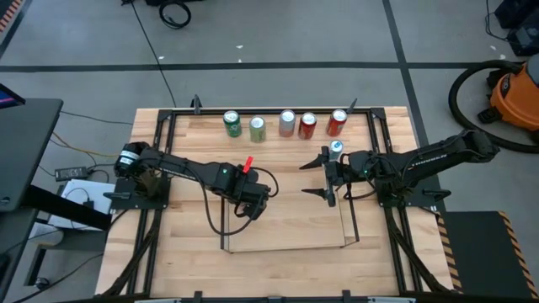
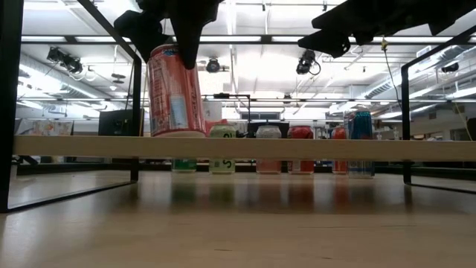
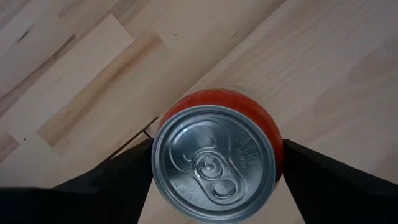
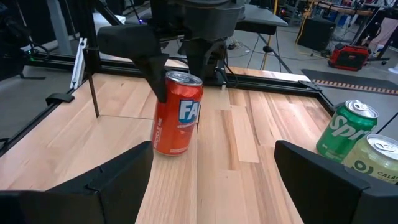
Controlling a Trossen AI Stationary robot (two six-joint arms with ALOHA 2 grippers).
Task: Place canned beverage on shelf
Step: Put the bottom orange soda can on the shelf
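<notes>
Low view first: closest in is the shelf's pale wood floor edge running straight across, with thin black rod posts at its corners. Standing on it toward one end is the orange-red can, upright, silver rim on top, white lettering on its side. The left hand is right over it, fingers down either side of the can's top; from the left wrist view the fingers sit close beside the can wall with a sliver of gap showing, so they look apart rather than clamped, though I can't tell for sure whether they're touching it.

From the high view, the shelf has lots of bare wood floor to the right of that can. The black rods along its edges are close by. The right hand hangs over the shelf's far right corner, fingers spread wide, holding nothing, and a blue-topped can stands just behind it.

Farther back on the worktop there's a row of cans: two green cans, a silver can, and two red cans. All are well apart from the shelf.
</notes>
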